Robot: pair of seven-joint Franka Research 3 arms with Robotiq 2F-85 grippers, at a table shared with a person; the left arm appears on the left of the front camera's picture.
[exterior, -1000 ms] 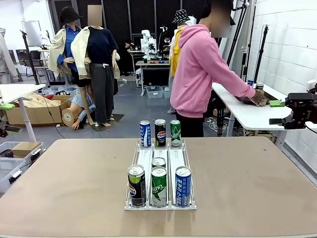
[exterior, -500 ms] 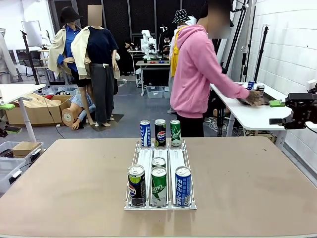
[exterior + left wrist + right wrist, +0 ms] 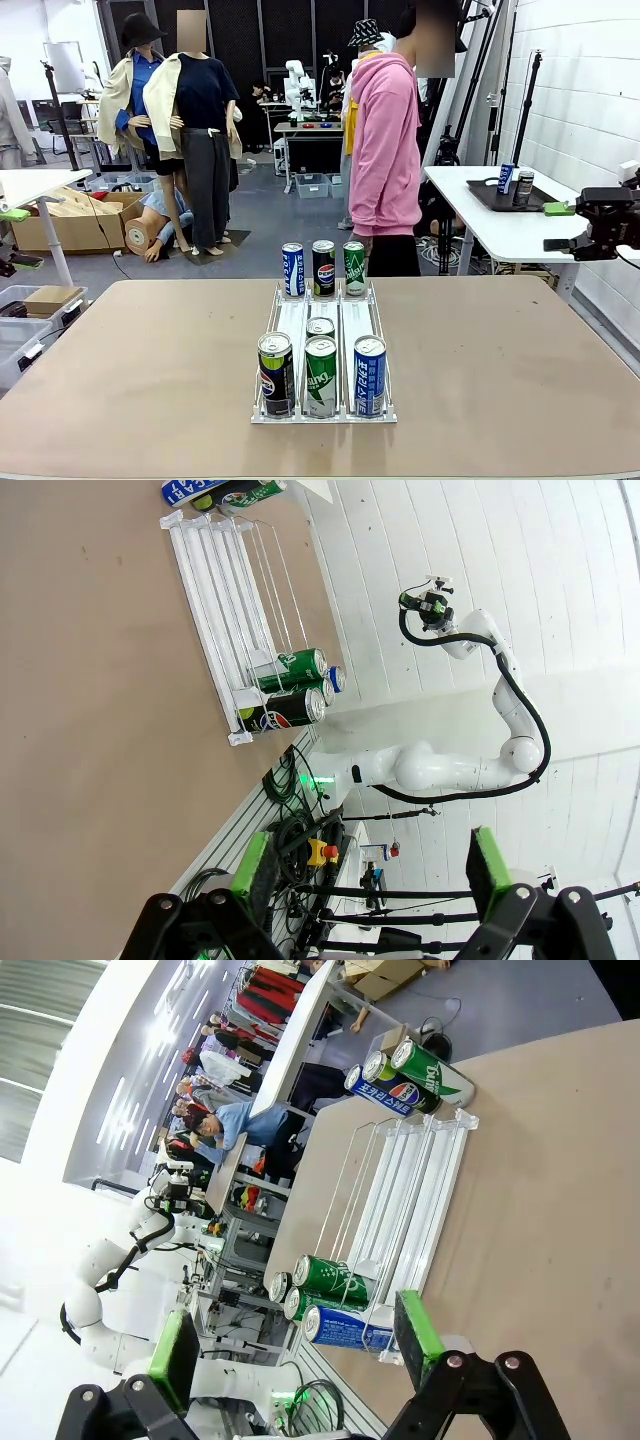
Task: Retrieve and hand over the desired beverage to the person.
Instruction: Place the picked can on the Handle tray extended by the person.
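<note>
The person in a pink hooded sweatshirt stands side-on just beyond the table's far edge, arms down. A white wire rack in the middle of the table holds cans. At its far end stand a blue can, a black Pepsi can and a green can. Its near end holds a black can, a green can and a blue can. My left gripper and right gripper are both open and empty, hanging high off the table's sides.
A white side table at the back right carries a dark tray with two cans. Another white table and a cardboard box stand at the left. Bare tan tabletop surrounds the rack.
The person has pulled the arm back from the side table and straightened up, leaving two cans on the tray. Neither gripper has moved.
</note>
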